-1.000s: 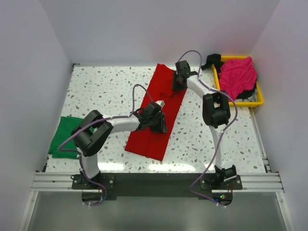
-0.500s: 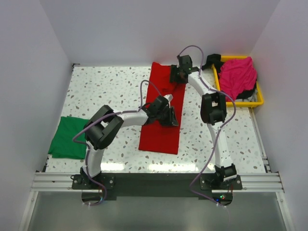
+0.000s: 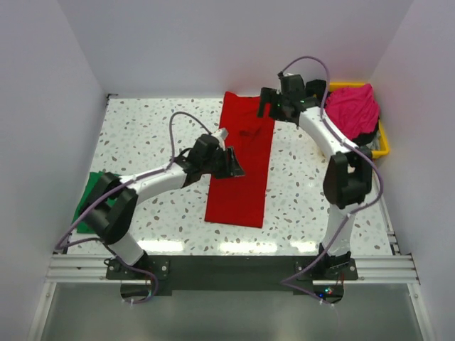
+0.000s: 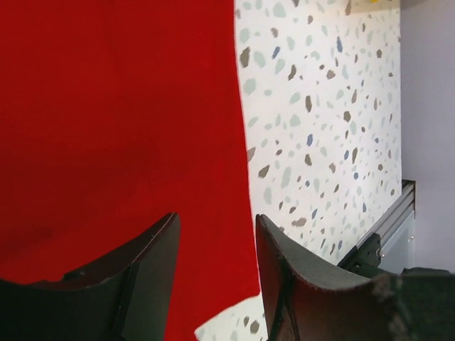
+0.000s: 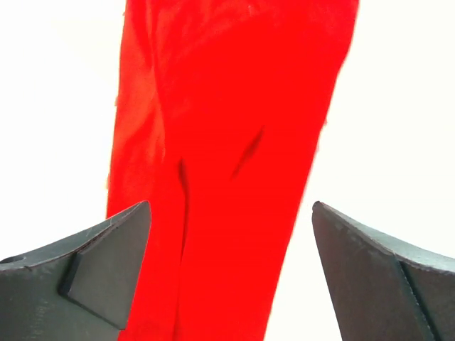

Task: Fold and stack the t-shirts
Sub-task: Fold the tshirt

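While both wrist views are filled by the red t-shirt, only the top view takes in the green t-shirt, lying at the bench's near left edge, partly hidden by the left arm. The left gripper is poised over a long edge of the red strip, jaws partly parted, nothing gripped. Farther on, two dark creases are seen between the right gripper's widely spread, empty jaws. Farthest right, the magenta t-shirt is heaped in a yellow tray.
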`<state>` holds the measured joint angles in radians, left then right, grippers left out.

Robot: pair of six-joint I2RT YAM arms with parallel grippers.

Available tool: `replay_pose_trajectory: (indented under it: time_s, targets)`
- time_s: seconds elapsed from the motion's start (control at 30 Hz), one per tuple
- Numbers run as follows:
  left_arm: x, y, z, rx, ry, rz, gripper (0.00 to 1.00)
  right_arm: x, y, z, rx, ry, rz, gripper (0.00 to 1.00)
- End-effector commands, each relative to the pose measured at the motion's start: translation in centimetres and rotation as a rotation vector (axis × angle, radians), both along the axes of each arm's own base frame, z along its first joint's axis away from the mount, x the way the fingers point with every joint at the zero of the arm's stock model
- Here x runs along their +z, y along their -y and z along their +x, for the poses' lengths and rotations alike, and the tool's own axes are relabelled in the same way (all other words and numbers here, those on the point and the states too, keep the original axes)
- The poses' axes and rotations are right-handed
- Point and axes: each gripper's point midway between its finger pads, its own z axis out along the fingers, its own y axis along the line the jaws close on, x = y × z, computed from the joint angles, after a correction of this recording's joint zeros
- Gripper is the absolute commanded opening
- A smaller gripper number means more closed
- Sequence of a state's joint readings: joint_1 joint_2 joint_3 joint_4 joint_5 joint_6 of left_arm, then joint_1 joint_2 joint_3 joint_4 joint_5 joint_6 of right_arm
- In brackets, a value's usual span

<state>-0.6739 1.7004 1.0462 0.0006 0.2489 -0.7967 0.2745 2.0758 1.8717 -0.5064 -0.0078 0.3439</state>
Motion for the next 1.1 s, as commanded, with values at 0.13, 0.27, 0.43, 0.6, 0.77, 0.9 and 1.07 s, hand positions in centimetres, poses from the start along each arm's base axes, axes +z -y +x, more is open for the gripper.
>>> replay_pose_trajectory:
  time_s: [0.13, 0.27, 0.43, 0.6, 0.77, 0.9, 1.07]
  targets:
    - [-2.5, -9.0, -5.0, 0.14, -0.043, 0.234, 0.52, -2.0, 1.0, -12.4, -0.027, -0.104, 0.073, 0.99]
    - [-3.4, -11.7, -7.0, 0.165, -0.054, 0.293, 0.55, -3.9, -0.1, -19.5, 0.021, -0.16, 0.112, 0.96]
    - [-4.7, -13.6, -8.3, 0.16, -0.051, 0.367, 0.55, -7.2, -2.5, -28.0, 0.099, -0.268, 0.121, 0.56]
    - [-5.6, -13.9, -8.9, 0.143, -0.046, 0.391, 0.54, -8.8, -3.9, -32.5, 0.154, -0.338, 0.105, 0.48]
    - [-6.1, -13.6, -9.2, 0.127, -0.037, 0.389, 0.51, -10.2, -4.7, -35.2, 0.189, -0.38, 0.08, 0.47]
    - [-5.9, -12.9, -9.2, 0.108, -0.016, 0.36, 0.51, -11.0, -4.8, -35.9, 0.181, -0.391, 0.073, 0.47]
    - [-6.5, -12.5, -9.5, 0.083, -0.026, 0.361, 0.49, -11.6, -5.2, -36.4, 0.185, -0.402, 0.068, 0.46]
